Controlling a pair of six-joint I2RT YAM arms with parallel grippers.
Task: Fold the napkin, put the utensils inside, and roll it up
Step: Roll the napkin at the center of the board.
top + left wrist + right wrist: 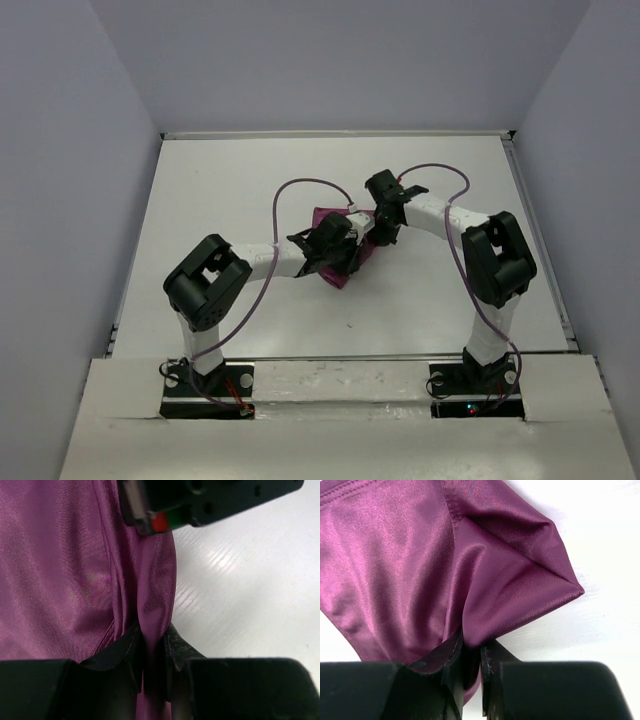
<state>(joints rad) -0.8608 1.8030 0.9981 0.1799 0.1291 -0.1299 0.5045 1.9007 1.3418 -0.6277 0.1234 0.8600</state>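
Twin white-and-black arms, strung with purple cable.
The left arm (262,262) and right arm (447,217) had white tubular links between bulky black joint housings, with a thin purple cable (285,195) looping loosely beside each. Their base plates (207,385) were black, and small red and green lights showed on the right one. The left gripper (152,647) and right gripper (470,652) had matte black fingers with rough-edged pads.

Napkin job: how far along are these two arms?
Nothing looks finished. The napkin is bunched between the arms, not neatly folded. In hand: the left gripper and right gripper each pinch a fold of it. Left to do: finish the fold, add the cutlery, which I cannot see anywhere, then roll.
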